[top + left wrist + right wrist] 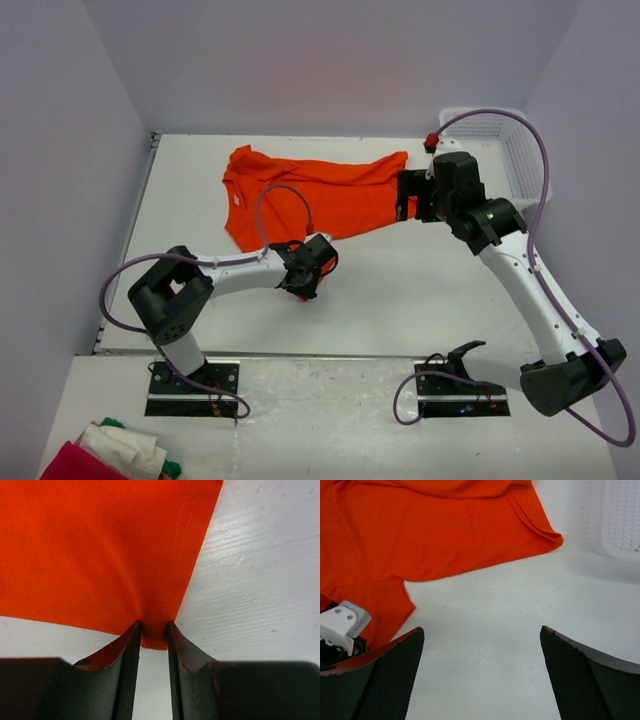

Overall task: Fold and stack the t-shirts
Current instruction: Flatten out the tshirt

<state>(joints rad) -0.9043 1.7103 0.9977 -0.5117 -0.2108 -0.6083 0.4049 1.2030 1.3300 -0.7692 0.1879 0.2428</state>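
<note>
Nearest you, at the near-left corner: a loose cloth pile (110, 452), red, white and green, not part of the job. The t-shirt (320, 195) lies partly folded on the far middle of the table (400, 290), collar to the left and body running right, with the far side already folded in. The left gripper (154, 625) sits at the shirt's near edge, jaws narrow and pinching a stitched hem corner that looks like the near sleeve. Creases run into the pinch. The right gripper (481, 630) hangs by the shirt's right end with its jaws wide apart over bare table, holding nothing and not touching the cloth. Risks for you: the left bite is shallow and right at the corner tip, so the thin fabric may slide out on the lift. A pull from that one corner would likely drag and bunch the shirt rather than fold it. The right claw may close on bare table and miss the edge. The purple cable (285, 200) loops over the shirt and could catch it. Materials: the shirt is soft, thin, matte and plain orange, with a double stitch line along the hem. The finger pads (385, 680) are black with a fine mesh texture. The table is white with faint streaks. At the far right stands a white perforated plastic basket (515, 150).
</note>
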